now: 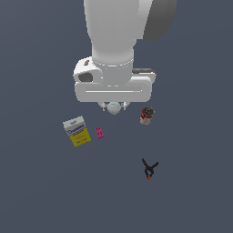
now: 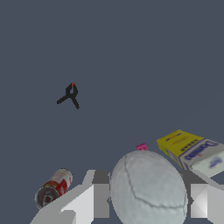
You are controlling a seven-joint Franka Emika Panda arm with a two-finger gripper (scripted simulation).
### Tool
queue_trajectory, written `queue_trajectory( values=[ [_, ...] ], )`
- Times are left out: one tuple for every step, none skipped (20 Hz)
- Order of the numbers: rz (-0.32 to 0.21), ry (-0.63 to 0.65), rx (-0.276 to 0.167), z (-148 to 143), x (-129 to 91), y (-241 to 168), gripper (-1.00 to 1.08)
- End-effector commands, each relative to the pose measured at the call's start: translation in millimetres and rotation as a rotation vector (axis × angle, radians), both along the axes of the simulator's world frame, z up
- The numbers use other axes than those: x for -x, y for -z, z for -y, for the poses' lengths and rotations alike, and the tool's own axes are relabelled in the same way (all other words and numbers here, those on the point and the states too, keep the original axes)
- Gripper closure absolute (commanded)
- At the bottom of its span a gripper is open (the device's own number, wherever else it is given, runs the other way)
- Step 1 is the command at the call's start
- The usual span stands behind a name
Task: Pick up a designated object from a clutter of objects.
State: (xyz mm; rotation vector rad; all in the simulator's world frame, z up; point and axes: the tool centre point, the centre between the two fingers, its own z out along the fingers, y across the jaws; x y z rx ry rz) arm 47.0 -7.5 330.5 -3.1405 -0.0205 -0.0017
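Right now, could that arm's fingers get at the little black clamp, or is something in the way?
Probably not yet: the fingers already sit either side of the white ball, which fills the space between them. The clamp itself lies apart from the other items with bare floor around it.

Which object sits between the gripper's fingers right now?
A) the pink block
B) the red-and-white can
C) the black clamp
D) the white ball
D: in the wrist view the white ball fills the space between the fingers of the gripper; the other items lie apart.
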Motion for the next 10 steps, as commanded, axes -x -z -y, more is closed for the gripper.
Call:
queue_trajectory(
  values=[
    [-0.001, -0.001, 0.0, 6.4, -2.3, -11.9, 1.08],
    [-0.001, -0.001, 0.001, 8.3, -3.1, -15.4, 1.08],
    [-0.001, -0.001, 0.001, 9.9, -3.8, -18.4, 1.08],
    [-0.001, -0.001, 0.001, 11.3, -4.5, -20.9, 1.08],
    [-0.001, -0.001, 0.001, 12.4, -5.0, -22.8, 1.08],
    [-0.001, -0.001, 0.001, 13.2, -5.5, -24.3, 1.08],
    [-0.001, -0.001, 0.001, 13.7, -5.9, -25.2, 1.08],
    [-0.001, -0.001, 0.001, 13.9, -6.3, -25.6, 1.08],
    [-0.001, -0.001, 0.001, 13.9, -6.5, -25.5, 1.08],
    [-0.001, -0.001, 0.001, 13.7, -6.6, -25.2, 1.08]
  ],
)
